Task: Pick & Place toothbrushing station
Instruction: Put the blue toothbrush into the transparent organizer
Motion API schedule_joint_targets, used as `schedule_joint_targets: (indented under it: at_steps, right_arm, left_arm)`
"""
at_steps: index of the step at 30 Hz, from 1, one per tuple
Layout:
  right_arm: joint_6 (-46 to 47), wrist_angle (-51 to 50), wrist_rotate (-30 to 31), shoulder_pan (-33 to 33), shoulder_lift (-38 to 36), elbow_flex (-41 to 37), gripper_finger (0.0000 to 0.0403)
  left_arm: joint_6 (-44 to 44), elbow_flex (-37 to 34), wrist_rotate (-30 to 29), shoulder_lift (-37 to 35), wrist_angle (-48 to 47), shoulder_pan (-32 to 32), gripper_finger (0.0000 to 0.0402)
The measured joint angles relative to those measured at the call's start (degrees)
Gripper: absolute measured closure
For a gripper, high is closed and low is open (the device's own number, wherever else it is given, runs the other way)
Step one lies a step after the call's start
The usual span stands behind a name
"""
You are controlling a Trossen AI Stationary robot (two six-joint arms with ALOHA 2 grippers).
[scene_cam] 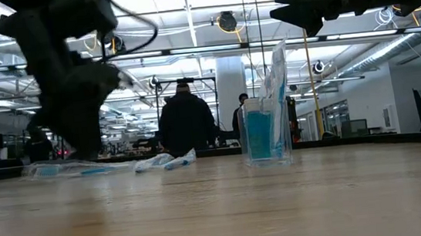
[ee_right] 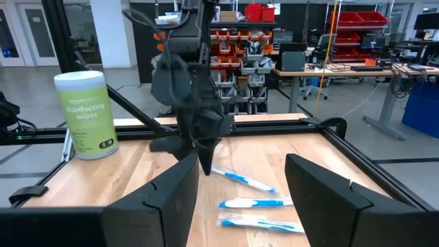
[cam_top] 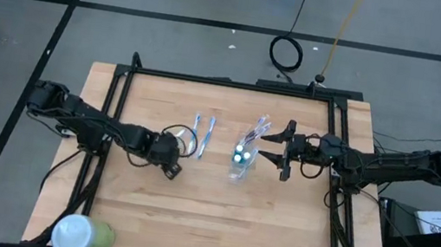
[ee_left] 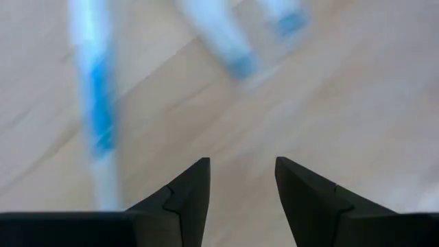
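The clear plastic cup (cam_top: pixel 240 163) stands upright near the middle of the wooden table (cam_top: pixel 214 228), slightly toward the right arm's side. In the low view the cup (scene_cam: pixel 264 132) holds blue contents and wrapped items that rise above its rim. Wrapped blue-and-white toothbrushes (cam_top: pixel 202 134) lie flat on the table between the cup and the left arm; the right wrist view shows three of them (ee_right: pixel 250 203) lying apart from one another. The left gripper (cam_top: pixel 171 158) is low over the table just beside these toothbrushes, pointing down. In the left wrist view its fingers (ee_left: pixel 185 199) are parted with bare wood between them and nothing held; one toothbrush (ee_left: pixel 96 110) lies just beyond the fingertips. The right gripper (cam_top: pixel 279 150) hovers above table level just beside the cup. Its fingers (ee_right: pixel 164 199) are spread wide and hold nothing. A pale-green wipes container (cam_top: pixel 81 234) stands at the table's near left corner, well apart from the rest. A person (scene_cam: pixel 186 120) shows in the room beyond the table.
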Motion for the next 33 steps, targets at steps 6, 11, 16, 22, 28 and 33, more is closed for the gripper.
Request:
schedule_joint_targets:
  at_steps: [6,11,16,22,28,33]
  right_arm:
    - [-0.02,-0.02,0.13,0.0,-0.02,0.0,0.0193]
    - [-0.11,-0.02,0.2,0.0,-0.01,0.0,0.0193]
    - [-0.15,-0.02,0.22,0.0,0.0,0.0,0.0193]
    - [-0.13,-0.02,0.24,0.0,0.0,0.0,0.0193]
    - [0.72,0.03,0.24,0.0,0.0,0.0,0.0193]
    - [0.7,0.22,0.24,0.0,-0.02,0.0,0.0193]
  left_arm:
    - [-0.03,1.35,-3.29,-1.92,-3.8,0.35,0.0231]
    - [-11.25,2.45,-9.0,-1.81,-21.13,0.33,0.0231]
    - [-20.17,2.09,-7.39,-1.66,-31.8,0.33,0.0232]
    - [-22.35,-0.23,-2.44,-0.86,-29.12,0.28,0.0231]
    - [-21.61,-0.94,0.13,2.02,-21.39,0.12,0.0231]
    - [-11.75,-0.94,-0.12,2.41,-1.27,-0.13,0.0231]
